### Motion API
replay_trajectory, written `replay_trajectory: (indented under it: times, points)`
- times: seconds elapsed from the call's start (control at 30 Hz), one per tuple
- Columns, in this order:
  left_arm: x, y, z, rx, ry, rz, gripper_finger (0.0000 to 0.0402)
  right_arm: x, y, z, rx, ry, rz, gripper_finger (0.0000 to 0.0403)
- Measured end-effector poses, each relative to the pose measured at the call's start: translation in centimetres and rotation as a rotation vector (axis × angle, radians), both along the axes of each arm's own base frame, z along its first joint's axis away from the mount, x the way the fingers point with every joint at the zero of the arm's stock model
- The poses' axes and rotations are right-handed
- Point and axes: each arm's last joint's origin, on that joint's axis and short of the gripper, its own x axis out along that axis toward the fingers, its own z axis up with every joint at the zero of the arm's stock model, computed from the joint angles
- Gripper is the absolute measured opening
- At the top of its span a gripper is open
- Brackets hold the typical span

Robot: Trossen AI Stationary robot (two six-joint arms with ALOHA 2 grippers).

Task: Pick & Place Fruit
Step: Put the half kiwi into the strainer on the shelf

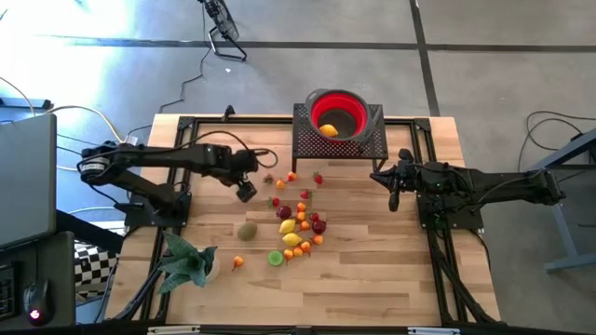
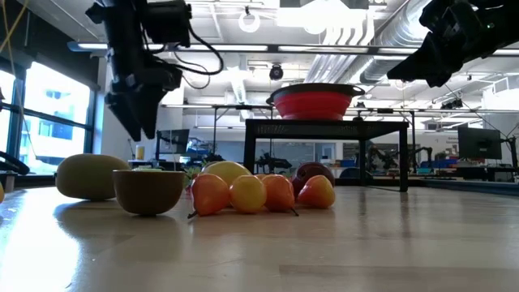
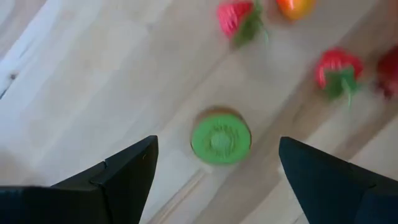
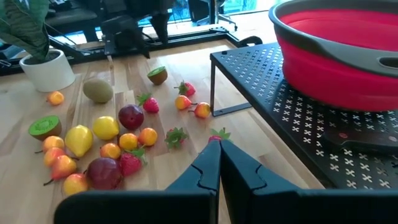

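1. Left gripper (image 3: 217, 165) hangs above the table (image 1: 391, 279), fingers spread wide, nothing between them
2. Straight below it lies a halved kiwi (image 3: 221, 138), cut face up: bright green disc, paler centre, ring of dark seeds, brown rim
3. Just beyond, two red strawberries (image 3: 239, 18) with green leaf caps
4. Farther off, the main fruit pile (image 1: 300, 226): yellow lemons, small oranges, dark-red plums
5. Right gripper (image 4: 219, 163) waits beside the black rack (image 1: 340, 141), fingers pressed together, empty
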Motion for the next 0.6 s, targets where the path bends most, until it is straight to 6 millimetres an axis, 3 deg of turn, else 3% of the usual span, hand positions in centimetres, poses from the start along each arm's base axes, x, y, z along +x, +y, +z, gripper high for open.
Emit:
replay_trajectory:
  times: [0.2, 0.6]
  points:
    - [-0.3, 1.3, -0.1, -0.121, -0.035, 0.064, 0.0329, 0.0, 0.0, 0.0, 0.017, -0.003, -0.005, 0.0003]
    - [-0.1, 1.5, -0.5, -0.135, -0.023, 0.108, 0.0329, 0.0, 0.0, 0.0, 0.017, -0.002, -0.006, 0.0003]
